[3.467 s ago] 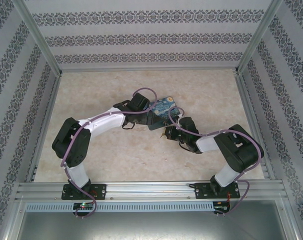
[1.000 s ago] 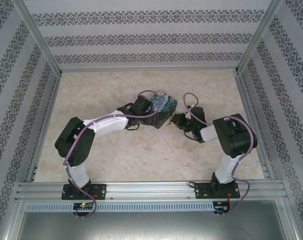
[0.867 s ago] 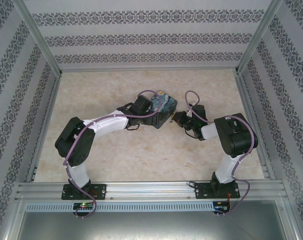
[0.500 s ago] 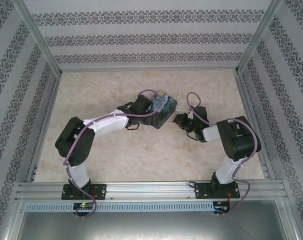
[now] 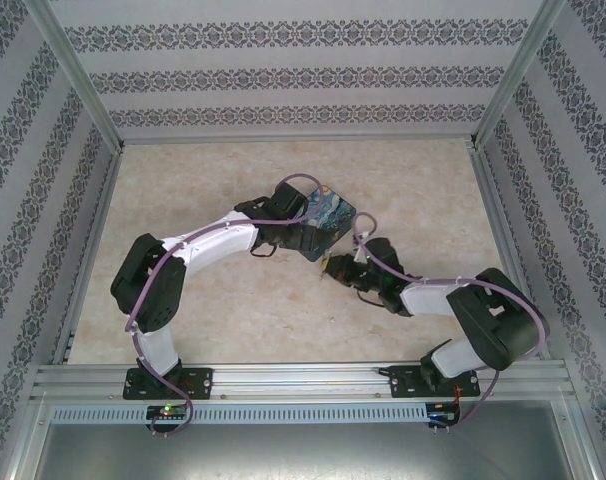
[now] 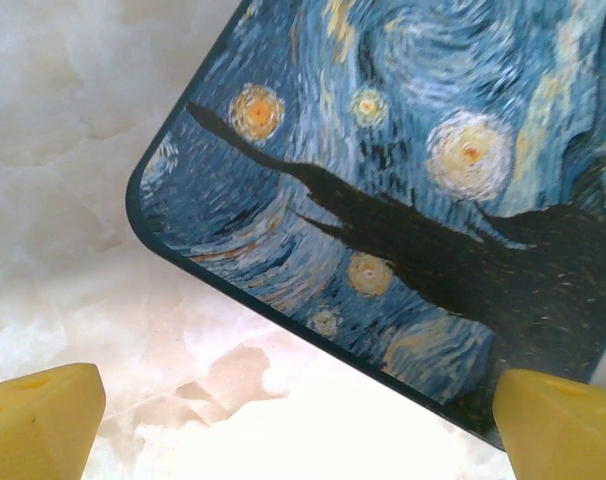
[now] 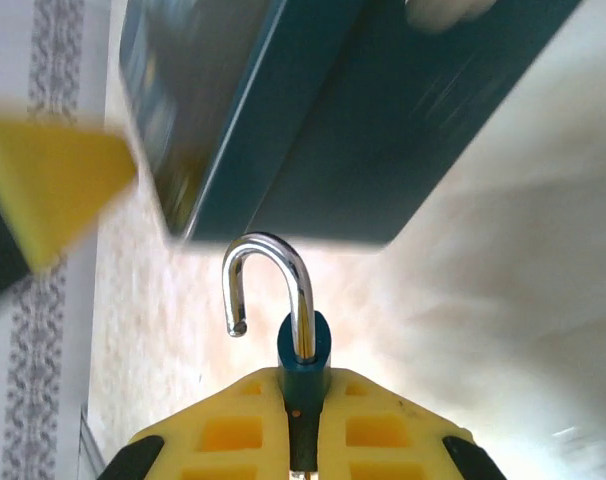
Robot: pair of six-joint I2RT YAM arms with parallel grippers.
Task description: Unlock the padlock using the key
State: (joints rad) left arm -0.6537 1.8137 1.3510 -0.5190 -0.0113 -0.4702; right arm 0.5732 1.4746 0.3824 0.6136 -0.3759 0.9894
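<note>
Gripping the padlock by its teal body, right gripper is clenched with yellow fingers on either side. The silver shackle is open, one end free, and points up at the painted box; it is near the box's dark side wall, not touching. Farther on, the left gripper is spread wide over the box's lid corner, grasping nothing. The box sits on a marble table.

Left arm and right arm bent inward, wrists close together.
Left gripper jaws spread wide; right gripper pinched tight on padlock, forearm low.
</note>
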